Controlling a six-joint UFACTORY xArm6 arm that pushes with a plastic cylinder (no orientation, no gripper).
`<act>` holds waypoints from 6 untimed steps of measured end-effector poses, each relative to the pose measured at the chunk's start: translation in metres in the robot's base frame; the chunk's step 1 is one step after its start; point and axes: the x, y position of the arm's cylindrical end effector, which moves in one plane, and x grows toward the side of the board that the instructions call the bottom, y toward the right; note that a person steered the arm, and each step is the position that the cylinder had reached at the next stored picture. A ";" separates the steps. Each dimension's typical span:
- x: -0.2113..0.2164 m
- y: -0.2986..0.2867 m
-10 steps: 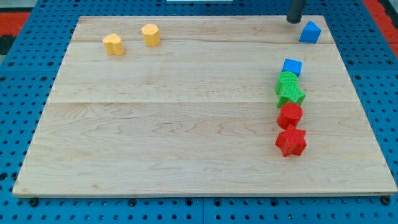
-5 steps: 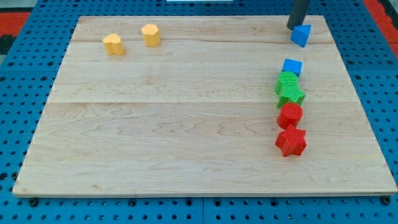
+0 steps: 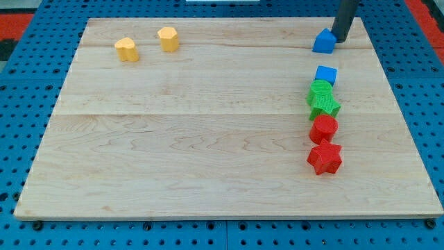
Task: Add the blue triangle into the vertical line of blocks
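The blue triangle [image 3: 323, 42] lies near the board's top right corner. My tip [image 3: 340, 39] touches its right side. Below it a vertical line of blocks runs down the right side: a blue cube [image 3: 326, 75], a green cylinder [image 3: 320, 89], a green star [image 3: 325, 105], a red cylinder [image 3: 323, 128] and a red star [image 3: 325, 158]. The triangle sits a short gap above the blue cube, about in line with it.
Two yellow blocks stand at the top left: a yellow heart-like block [image 3: 126, 49] and a yellow cylinder-like block [image 3: 168, 39]. The wooden board [image 3: 194, 139] rests on a blue pegboard; its right edge is close to the line.
My tip moved from the triangle's upper left, around its top, to its right side. The blue triangle slid left by a few centimetres and turned a little.
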 end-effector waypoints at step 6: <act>0.005 -0.099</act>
